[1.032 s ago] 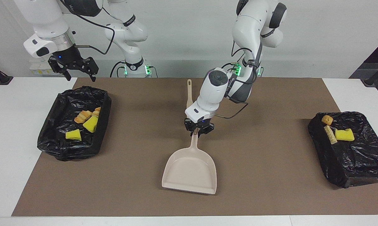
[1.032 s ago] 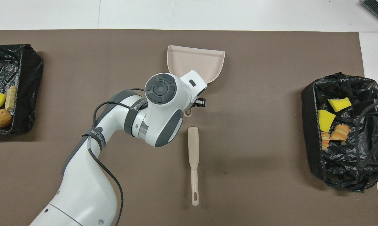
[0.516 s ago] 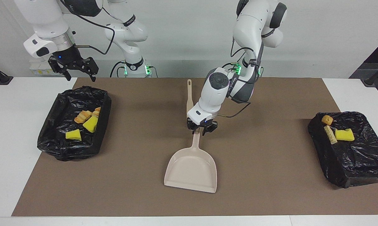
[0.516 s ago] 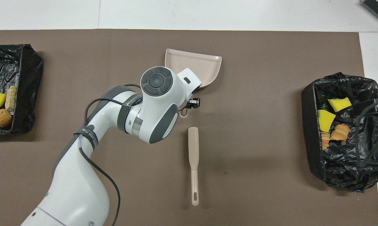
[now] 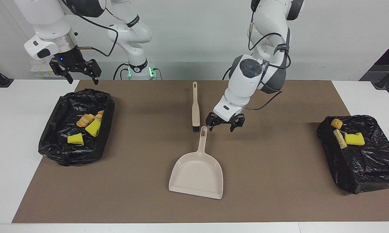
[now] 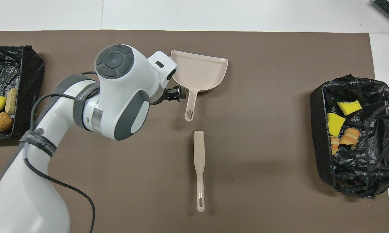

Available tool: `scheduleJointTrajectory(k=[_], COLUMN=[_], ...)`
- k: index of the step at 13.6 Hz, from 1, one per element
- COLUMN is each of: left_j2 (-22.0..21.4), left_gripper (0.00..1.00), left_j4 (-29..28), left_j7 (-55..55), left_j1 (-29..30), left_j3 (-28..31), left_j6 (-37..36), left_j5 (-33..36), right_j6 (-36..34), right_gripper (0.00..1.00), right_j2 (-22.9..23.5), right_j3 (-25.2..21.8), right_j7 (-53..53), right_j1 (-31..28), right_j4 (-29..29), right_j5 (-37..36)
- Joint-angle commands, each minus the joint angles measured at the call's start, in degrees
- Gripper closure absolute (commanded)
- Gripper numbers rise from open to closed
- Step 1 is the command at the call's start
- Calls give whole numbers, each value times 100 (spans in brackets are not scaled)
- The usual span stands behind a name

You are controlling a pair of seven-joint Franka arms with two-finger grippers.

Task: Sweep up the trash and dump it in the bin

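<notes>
The dustpan is seen flat on the brown mat, mid-table, handle toward the robots. The brush lies in line with it, nearer the robots, bristle end just beside the handle tip.

The left gripper is held over the mat just beside the dustpan handle, toward the left arm's end; fingers are spread and nothing is gripped. No contact with the handle is seen.

The right gripper is held over the mat edge near the right-end bin, fingers spread, empty. The arm waits.

All trash is found in the two black-lined bins, well apart from the left gripper. In the right-end bin: two yellow sponge chunks and two bread bits. In the left-end bin, at the mat's other end: one sponge chunk, a round bread bit and a bread stick. No trash is seen on the mat or in the dustpan.
</notes>
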Motion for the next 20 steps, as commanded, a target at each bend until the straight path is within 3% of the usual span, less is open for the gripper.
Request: scheduleJointTrajectory(k=[1, 5, 9, 11, 14, 20], left_j2=[-84, -425, -927, -1042, -1287, -1920], left_gripper=[0, 0, 0, 0, 0, 0], left_j4=[330, 410, 322, 322, 322, 270], left_j7=[32, 1065, 3060, 3783, 3856, 3795], left_j1=[550, 1437, 2456, 2870, 3091, 2846], left_j3=[-38, -29, -29, -20, 6, -82], left_j6=[-740, -1198, -1646, -1814, -2042, -2508], left_j5=[12, 223, 214, 214, 353, 539], right_j6=[150, 167, 194, 229, 238, 229], right_gripper=[0, 0, 0, 0, 0, 0], right_j2=[-134, -134, -99, -90, -99, -125], right_j3=[12, -31, -715, -735, -656, -269], right_j7=[17, 52, 52, 43, 34, 43], right_j1=[-40, 21, 608, 559, 417, 127], right_j4=[-191, -191, -191, -191, -199, -226], right_j5=[57, 66, 22, 22, 31, 39])
